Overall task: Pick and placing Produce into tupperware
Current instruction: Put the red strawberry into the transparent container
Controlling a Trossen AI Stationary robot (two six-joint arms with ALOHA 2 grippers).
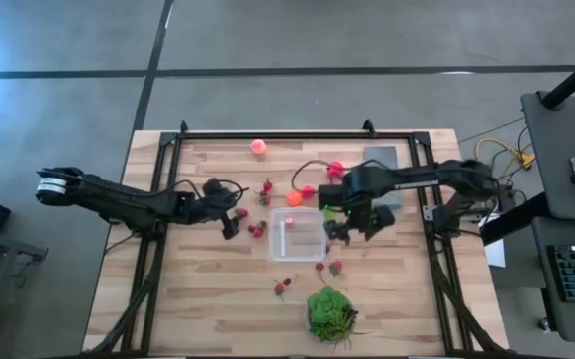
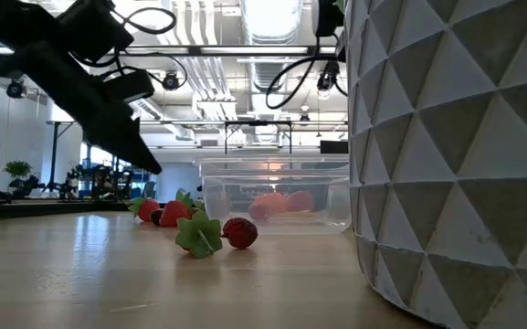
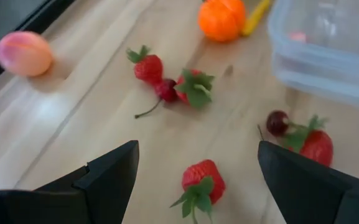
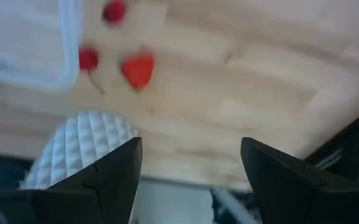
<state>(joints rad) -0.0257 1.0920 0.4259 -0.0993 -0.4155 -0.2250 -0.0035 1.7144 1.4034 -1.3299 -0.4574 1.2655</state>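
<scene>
1. Left pincer [image 3: 195, 171] hangs jaws wide apart over a strawberry [image 3: 204, 180] on the desk [image 1: 197, 299]; lowering straight should centre it.
2. Right pincer [image 1: 352, 227], jaws apart and empty, moves just beside the tupperware [image 1: 298, 234], which is all but empty.
3. More produce [image 1: 258, 147] lies scattered around.

High view: overhead, facing straight down, far enough to take in the whole table [image 1: 217, 299] with both arms and the floor around it. Low view: at tabletop height, facing level across the wood into the room, very near a white faceted pot [image 2: 455, 155] filling the right of the frame; it shares the tupperware [image 2: 277, 194] with the high view's centre. Wrist views: each close above the tabletop, looking past its own dark fingers, the left one sharing strawberries [image 3: 148, 67] and the container corner with the overhead, the right one sharing the pot.
</scene>
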